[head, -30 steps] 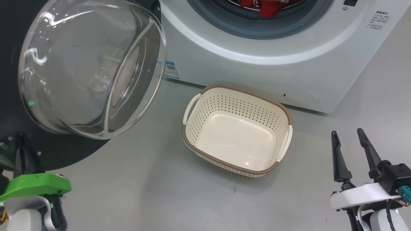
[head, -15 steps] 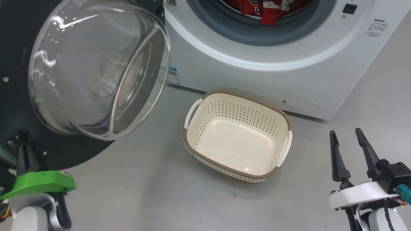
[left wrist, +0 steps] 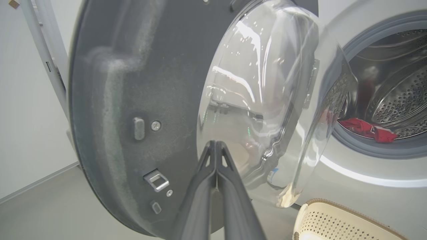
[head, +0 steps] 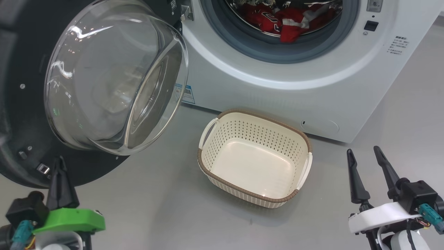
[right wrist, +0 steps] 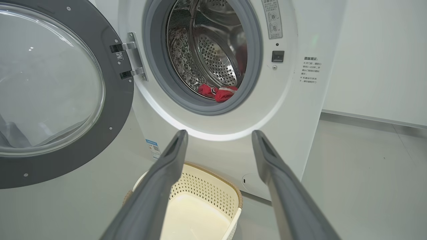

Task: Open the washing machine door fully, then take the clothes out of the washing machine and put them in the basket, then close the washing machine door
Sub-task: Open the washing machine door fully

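The washing machine door (head: 20, 104) stands swung wide open to the left, its clear glass bowl (head: 114, 80) bulging toward me. The white washing machine (head: 277, 93) shows its steel drum with red clothes (head: 281, 22) lying at the front of it. On the floor before the machine sits the cream basket (head: 255, 116), with nothing in it. My left gripper (head: 60, 161) is shut with nothing in it, its tip by the door's lower black rim; in the left wrist view the left gripper (left wrist: 216, 143) points at the door's inner face (left wrist: 140, 83). My right gripper (head: 362, 150) stands open, right of the basket.
Grey floor lies around the basket and to the machine's right. In the right wrist view the open right gripper (right wrist: 219, 133) frames the basket (right wrist: 213, 186) below the drum opening and clothes (right wrist: 217, 92). A white wall (right wrist: 377, 60) stands right of the machine.
The head camera has moved, so the whole picture has slid down and more of the drum and clothes shows. My left gripper has shifted right along the door's lower rim. The door stays open.
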You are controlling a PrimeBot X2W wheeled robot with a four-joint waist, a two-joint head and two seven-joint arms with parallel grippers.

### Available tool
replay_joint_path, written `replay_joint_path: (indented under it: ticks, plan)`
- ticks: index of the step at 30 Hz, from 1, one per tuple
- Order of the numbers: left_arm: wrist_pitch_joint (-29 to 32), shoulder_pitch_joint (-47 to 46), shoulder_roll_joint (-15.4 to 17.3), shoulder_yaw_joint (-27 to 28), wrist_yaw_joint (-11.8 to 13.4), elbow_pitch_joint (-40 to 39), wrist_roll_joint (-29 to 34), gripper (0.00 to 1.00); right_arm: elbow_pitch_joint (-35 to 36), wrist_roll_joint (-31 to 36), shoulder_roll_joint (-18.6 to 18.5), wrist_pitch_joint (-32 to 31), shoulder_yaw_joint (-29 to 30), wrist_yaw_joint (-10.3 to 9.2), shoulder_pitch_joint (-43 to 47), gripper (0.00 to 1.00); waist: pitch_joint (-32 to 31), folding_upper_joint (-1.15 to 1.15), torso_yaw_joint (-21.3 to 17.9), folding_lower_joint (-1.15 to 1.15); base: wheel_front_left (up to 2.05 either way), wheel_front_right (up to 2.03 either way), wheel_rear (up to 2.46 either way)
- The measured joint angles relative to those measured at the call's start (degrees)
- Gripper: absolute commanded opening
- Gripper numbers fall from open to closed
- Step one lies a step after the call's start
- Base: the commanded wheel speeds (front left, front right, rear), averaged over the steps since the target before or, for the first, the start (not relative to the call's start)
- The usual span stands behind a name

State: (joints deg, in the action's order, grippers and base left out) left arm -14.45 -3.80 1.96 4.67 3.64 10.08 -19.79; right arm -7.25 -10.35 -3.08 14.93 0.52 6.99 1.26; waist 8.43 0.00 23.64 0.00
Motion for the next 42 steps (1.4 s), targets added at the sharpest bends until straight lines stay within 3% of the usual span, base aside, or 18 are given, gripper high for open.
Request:
replay_joint_path:
  ticks: [5,6,7,8,9,10,11,22,42]
  plan:
    - [0.0,2.3,0.0,-2.7,-1.0,-1.0,0.5,0.0,-0.3,-0.2,0.3,0.0,-0.8,0.0,0.5,1.0,-1.2,0.0,-0.5,0.0,0.0,0.0,0.0]
    - [0.0,2.7,0.0,-3.2,-1.1,-1.1,0.6,0.16,-0.3,-0.2,0.3,0.0,-0.9,0.0,0.6,1.0,-1.4,0.0,-0.7,0.0,0.0,0.0,0.0]
    - [0.0,3.2,0.0,-3.7,-1.3,-1.1,0.7,0.39,-0.3,-0.3,0.4,0.0,-1.0,0.0,0.6,1.0,-1.6,0.0,-0.8,0.0,0.0,0.0,0.0]
    - [0.0,3.6,0.0,-4.3,-1.5,-1.2,0.7,0.49,-0.3,-0.4,0.4,0.0,-1.1,0.0,0.7,1.0,-1.8,0.0,-1.0,0.0,0.0,0.0,0.0]
    - [0.0,3.9,0.0,-5.1,-1.5,-1.3,0.7,0.76,-0.3,-0.6,0.4,0.0,-1.1,0.0,0.8,1.0,-2.1,0.0,-1.1,0.0,0.0,0.0,0.0]
    - [0.0,4.2,0.0,-5.8,-1.8,-1.5,0.7,0.97,-0.3,-0.6,0.5,0.0,-1.0,0.0,1.0,1.0,-2.2,0.0,-1.2,0.0,0.0,0.0,0.0]
    - [0.0,4.5,0.0,-6.7,-1.9,-1.6,0.7,1.0,-0.3,-0.7,0.5,0.0,-1.1,0.0,1.3,1.0,-2.4,0.0,-1.3,0.0,0.0,0.0,0.0]
    - [0.0,5.3,0.2,-14.0,-2.5,-3.3,-0.6,1.0,-0.2,-0.7,0.7,0.0,-3.5,0.01,1.6,1.0,-3.0,0.0,-3.2,0.0,0.0,0.0,0.0]
    - [0.0,5.9,0.3,-16.4,-2.5,-2.8,-0.8,1.0,0.9,-2.6,0.7,0.0,-4.7,-0.07,1.6,1.0,-2.9,0.0,-12.8,0.0,0.0,0.0,0.0]
